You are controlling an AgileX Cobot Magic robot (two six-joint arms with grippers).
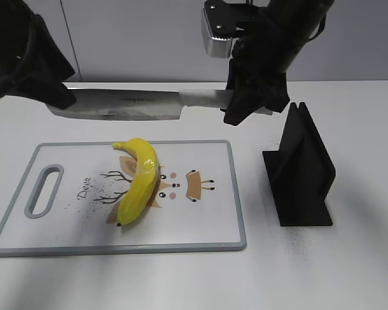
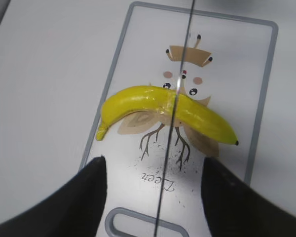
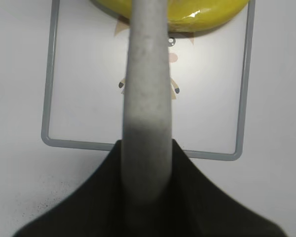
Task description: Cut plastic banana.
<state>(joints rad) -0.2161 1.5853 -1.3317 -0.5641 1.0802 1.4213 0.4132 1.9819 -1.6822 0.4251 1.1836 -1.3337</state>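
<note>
The plastic banana (image 1: pixel 139 181) lies on the white cutting board (image 1: pixel 207 229), glossy yellow and curved. It also shows in the left wrist view (image 2: pixel 153 101) and at the top of the right wrist view (image 3: pixel 207 15). My right gripper (image 1: pixel 246 103) is shut on the grey handle (image 3: pixel 147 89) of a knife. Its wide blade (image 1: pixel 129 105) is held level above the board's far edge, pointing left. My left gripper (image 1: pixel 55 97) is at the blade's tip. Its fingers (image 2: pixel 155 163) are open, with the thin blade edge (image 2: pixel 161 197) between them and apart from both.
A black knife stand (image 1: pixel 301 171) stands on the white table to the right of the board. The board has a grey rim, a handle slot (image 1: pixel 44 190) at its left end and a deer print in the middle.
</note>
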